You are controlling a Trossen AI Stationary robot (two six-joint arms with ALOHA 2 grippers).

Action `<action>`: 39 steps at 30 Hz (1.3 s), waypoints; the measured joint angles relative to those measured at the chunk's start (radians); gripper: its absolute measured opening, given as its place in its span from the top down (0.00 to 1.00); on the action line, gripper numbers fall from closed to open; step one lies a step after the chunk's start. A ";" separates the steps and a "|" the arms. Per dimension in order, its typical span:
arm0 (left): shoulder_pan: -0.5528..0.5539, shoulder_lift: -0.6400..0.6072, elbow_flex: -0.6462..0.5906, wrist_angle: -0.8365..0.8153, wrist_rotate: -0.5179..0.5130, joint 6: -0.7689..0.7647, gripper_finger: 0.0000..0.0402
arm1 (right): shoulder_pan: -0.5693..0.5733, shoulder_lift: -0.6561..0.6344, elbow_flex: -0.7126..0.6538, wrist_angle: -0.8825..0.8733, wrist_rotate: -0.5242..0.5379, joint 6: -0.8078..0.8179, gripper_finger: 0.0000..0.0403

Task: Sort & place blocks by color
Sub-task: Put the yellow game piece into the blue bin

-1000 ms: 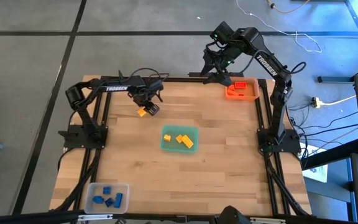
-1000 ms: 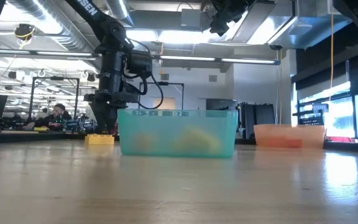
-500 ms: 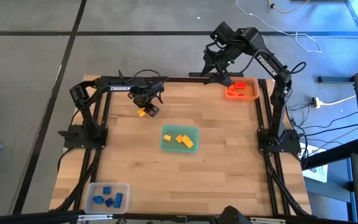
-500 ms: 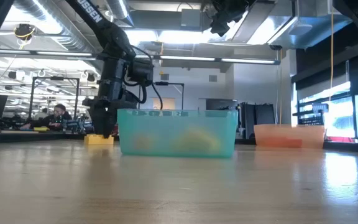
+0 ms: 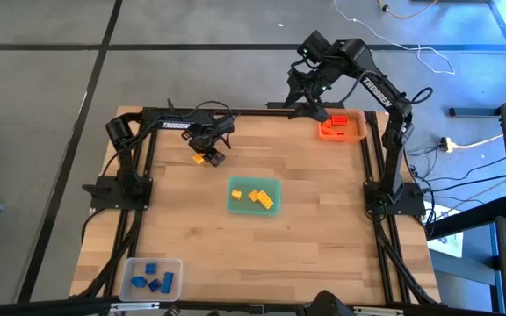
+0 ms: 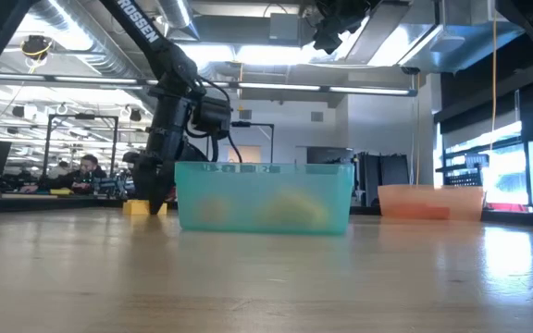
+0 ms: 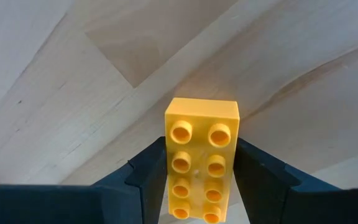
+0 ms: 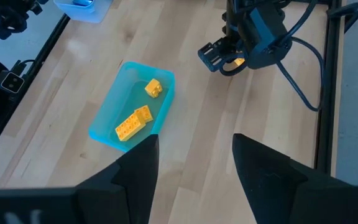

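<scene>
A yellow brick (image 7: 202,163) lies flat on the wooden table, studs up, at the far left (image 5: 199,160). My left gripper (image 7: 201,186) points down over it, open, with one finger along each long side of the brick. My right gripper (image 8: 194,180) hangs open and holding nothing, high above the far right corner (image 5: 310,83). Three yellow bricks (image 5: 259,198) lie in the green tray (image 5: 235,204). Orange-red bricks (image 5: 339,120) lie in the orange tray (image 5: 351,136), and blue bricks (image 5: 152,279) in the clear tray (image 5: 174,263). My left gripper's fingers (image 7: 146,180) stand close beside the brick's two long sides (image 7: 169,168), coming from above and lying across the brick. No gap shows between them and the brick, so I cannot tell whether they touch it. The brick rests flat on the table.
The green tray stands mid-table, to the right of and nearer than the left gripper. The orange tray sits in the far right corner, the clear tray in the near left corner. Black frame rails (image 5: 376,175) run along the table's edges. Bare wood lies between the trays.
My left gripper has gone down over the yellow brick, still pointing down, until its fingers stand beside the brick near the table top. The gap between its fingers has stayed the same. The brick has stayed where it was.
</scene>
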 joint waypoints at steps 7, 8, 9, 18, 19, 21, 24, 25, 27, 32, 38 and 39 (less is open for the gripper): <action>0.000 0.002 -0.002 0.011 -0.010 0.003 0.63 | 0.000 0.000 0.000 0.000 0.000 0.000 0.49; 0.000 0.002 -0.002 0.012 -0.010 0.003 0.64 | 0.000 0.000 0.000 0.000 0.000 0.000 0.49; 0.000 0.002 -0.002 0.012 -0.010 0.003 0.66 | 0.000 0.000 0.000 0.000 0.000 0.000 0.49; -0.008 -0.006 -0.005 0.015 -0.010 -0.001 0.68 | 0.000 0.000 0.000 0.000 0.000 0.000 0.49; -0.012 -0.013 -0.005 0.015 -0.013 -0.002 0.68 | 0.000 0.000 0.000 0.000 0.000 0.000 0.49; -0.017 -0.032 -0.010 0.019 -0.011 -0.005 0.68 | 0.000 0.000 0.000 0.000 0.000 0.000 0.49; -0.026 -0.083 -0.010 0.016 0.004 -0.016 0.68 | 0.000 0.000 0.000 0.000 0.015 0.000 0.49; -0.027 -0.106 -0.009 0.013 0.014 -0.017 0.68 | 0.000 0.000 0.000 0.001 0.024 0.001 0.49; -0.039 -0.144 -0.007 0.016 0.017 -0.012 0.68 | -0.001 0.000 0.000 0.000 0.047 0.003 0.49; -0.092 -0.265 -0.006 0.019 -0.007 -0.009 0.68 | -0.008 -0.002 0.000 0.001 0.074 0.004 0.49; -0.189 -0.390 -0.006 0.104 0.052 -0.007 0.68 | -0.036 -0.030 0.000 0.001 0.077 0.007 0.49; -0.211 -0.402 -0.006 0.138 0.064 -0.004 0.68 | -0.043 -0.036 0.000 0.001 0.077 0.007 0.49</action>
